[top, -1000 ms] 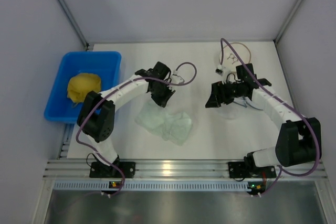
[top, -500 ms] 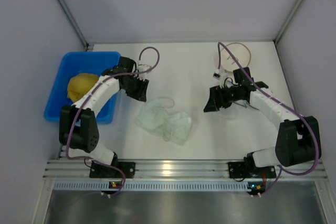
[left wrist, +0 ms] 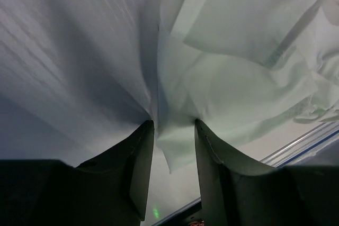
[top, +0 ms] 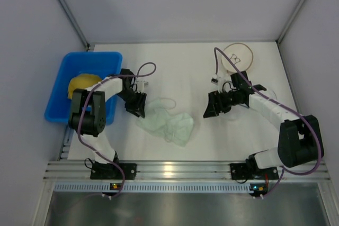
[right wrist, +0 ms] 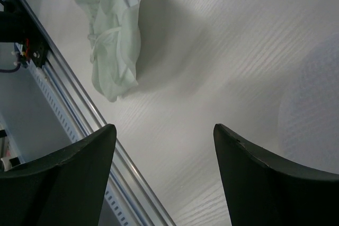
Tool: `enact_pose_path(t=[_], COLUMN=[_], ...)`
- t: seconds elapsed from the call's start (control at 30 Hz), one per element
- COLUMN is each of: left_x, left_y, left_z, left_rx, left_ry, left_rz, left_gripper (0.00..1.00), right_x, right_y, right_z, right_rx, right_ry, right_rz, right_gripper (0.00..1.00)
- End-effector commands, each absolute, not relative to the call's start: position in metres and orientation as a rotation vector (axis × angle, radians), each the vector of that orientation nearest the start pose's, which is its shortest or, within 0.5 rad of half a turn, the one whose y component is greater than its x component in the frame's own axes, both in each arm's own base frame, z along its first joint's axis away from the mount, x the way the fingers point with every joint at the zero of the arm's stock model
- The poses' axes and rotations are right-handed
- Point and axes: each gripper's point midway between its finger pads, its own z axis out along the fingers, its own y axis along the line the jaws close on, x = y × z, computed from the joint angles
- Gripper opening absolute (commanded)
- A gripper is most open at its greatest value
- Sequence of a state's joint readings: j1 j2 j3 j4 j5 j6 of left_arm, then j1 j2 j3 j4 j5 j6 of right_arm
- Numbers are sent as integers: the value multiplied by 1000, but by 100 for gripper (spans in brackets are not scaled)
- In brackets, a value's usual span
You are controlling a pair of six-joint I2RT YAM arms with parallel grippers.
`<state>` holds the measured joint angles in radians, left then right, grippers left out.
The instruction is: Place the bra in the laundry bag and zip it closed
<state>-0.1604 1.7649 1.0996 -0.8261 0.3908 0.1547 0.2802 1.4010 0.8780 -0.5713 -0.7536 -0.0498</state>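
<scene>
The pale mint-green bra (top: 168,123) lies crumpled on the white table, left of centre. My left gripper (top: 136,104) is at its left edge. In the left wrist view the gripper (left wrist: 175,123) has its jaws part open over the edge of the bra (left wrist: 238,78), not yet closed on the fabric. My right gripper (top: 212,107) is open and empty, low over bare table to the right of the bra. The right wrist view shows its wide gap (right wrist: 164,130), the bra (right wrist: 114,51) at the far left, and the translucent mesh laundry bag (right wrist: 312,109) at the right. The bag (top: 237,114) lies partly under the right arm.
A blue bin (top: 66,67) holding a yellow cloth lump (top: 82,86) stands at the left, close to my left arm. A white disc with a tan rim (top: 237,56) lies at the back right. The metal rail (top: 169,170) runs along the table's near edge.
My left gripper swung left toward the bin, then came down and forward onto the bra's left edge. My right gripper crept slightly left and toward the front. The bra has barely shifted.
</scene>
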Motion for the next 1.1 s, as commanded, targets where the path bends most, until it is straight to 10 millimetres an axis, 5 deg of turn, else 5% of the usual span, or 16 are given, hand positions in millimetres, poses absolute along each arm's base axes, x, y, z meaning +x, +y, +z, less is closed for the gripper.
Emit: enact_pose_path(t=[0.0,0.17,0.3,0.37,0.53,0.67,0.87,1.07], left_x=[287,294,303,310,339,340,306,254], left_y=[-125,-140,-142,-140,-124,-128,-176,-233], left_z=[29,26,28,36,85,131,148,128], left_rx=[484,453,441,428,413,509,756,1023], left_ry=[2879,2835,2809,2778,2652,2527,2470,2504], left_rz=[-833,-982,-995,-999,-936,-876,-861,-861], left_gripper=[42,38,20,3,0,0,0,0], right_x=[230,230,229,230,233,237,245,249], right_y=[194,191,191,191,191,190,184,172], right_z=[112,115,116,118,123,127,135,139], right_rx=[-720,-726,-727,-731,-729,-698,-655,-611], right_ry=[2428,2424,2423,2417,2402,2397,2387,2392], right_rz=[1062,1041,1034,1028,1021,1032,1043,1033], right_gripper=[75,75,75,75,75,75,75,74])
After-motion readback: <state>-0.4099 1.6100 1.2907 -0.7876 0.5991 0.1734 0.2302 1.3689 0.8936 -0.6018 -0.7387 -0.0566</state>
